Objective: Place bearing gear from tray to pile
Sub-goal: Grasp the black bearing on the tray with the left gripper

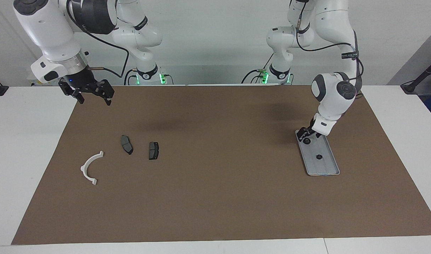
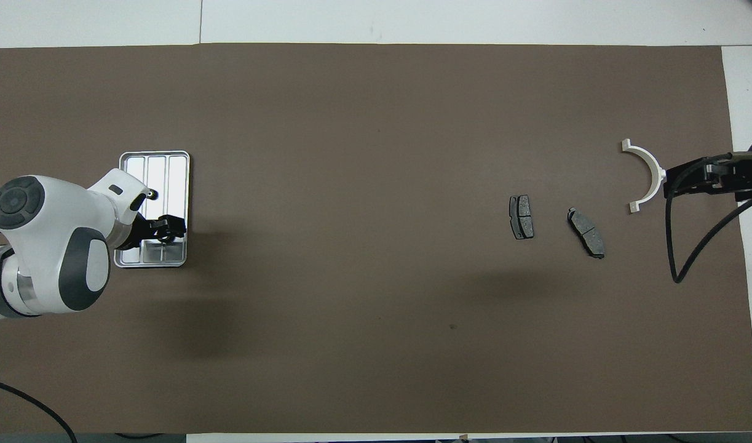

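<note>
White table [image 1: 25,148] under a brown mat [image 1: 215,197]. On the mat: tray [image 1: 326,165] directly under the left claw [image 1: 304,137], at the left arm's end. Two brake pads [image 1: 127,144] [image 1: 153,150] and a white bracket [image 1: 91,167] lie well apart from that claw, near the right claw [image 1: 92,94], at the right arm's end.

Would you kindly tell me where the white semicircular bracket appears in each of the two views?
Facing view: the white bracket lies low at the picture's left, on the brown mat.
Overhead view: it lies at the picture's right, above mid-height.
Shared landmark: the two brake pads beside it, toward the left arm's end.
</note>
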`<state>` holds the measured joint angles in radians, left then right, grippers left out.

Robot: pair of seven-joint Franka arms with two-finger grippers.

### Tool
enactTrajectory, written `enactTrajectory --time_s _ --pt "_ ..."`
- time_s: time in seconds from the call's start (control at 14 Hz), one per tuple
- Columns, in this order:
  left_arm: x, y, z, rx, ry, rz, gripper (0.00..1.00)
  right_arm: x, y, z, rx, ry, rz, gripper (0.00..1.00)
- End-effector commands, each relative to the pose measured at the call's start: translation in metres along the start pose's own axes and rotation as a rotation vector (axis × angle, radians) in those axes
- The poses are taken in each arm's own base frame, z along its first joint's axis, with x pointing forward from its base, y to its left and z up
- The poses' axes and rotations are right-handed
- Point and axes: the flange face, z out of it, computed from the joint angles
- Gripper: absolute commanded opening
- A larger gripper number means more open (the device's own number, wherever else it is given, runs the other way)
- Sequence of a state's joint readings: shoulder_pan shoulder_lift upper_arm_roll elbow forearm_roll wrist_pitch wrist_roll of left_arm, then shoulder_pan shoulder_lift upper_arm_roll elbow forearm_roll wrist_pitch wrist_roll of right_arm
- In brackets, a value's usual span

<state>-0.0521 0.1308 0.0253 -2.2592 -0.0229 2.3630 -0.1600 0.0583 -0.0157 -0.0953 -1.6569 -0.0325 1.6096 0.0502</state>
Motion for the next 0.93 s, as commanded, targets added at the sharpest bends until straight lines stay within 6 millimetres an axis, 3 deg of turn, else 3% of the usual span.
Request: enactTrajectory --time_s 0.0,0.21,0.43,0.86 --pt "0.0 -0.002 0.004 -0.001 0.015 -0.011 0.93 -0.008 0.002 0.0 0.019 -0.005 0.01 1.0" --pt "0.002 -0.002 0.01 -0.001 0.017 -0.011 0.9 -0.008 0.001 0.0 0.019 -0.005 0.008 1.0" --pt "0.002 -0.002 0.012 0.0 0.015 -0.011 0.78 -0.008 0.002 0.0 0.019 -0.006 0.008 1.0" --pt "0.002 0.001 0.013 0.0 0.017 -0.004 0.19 -0.01 0.001 0.002 0.019 -0.009 0.01 1.0"
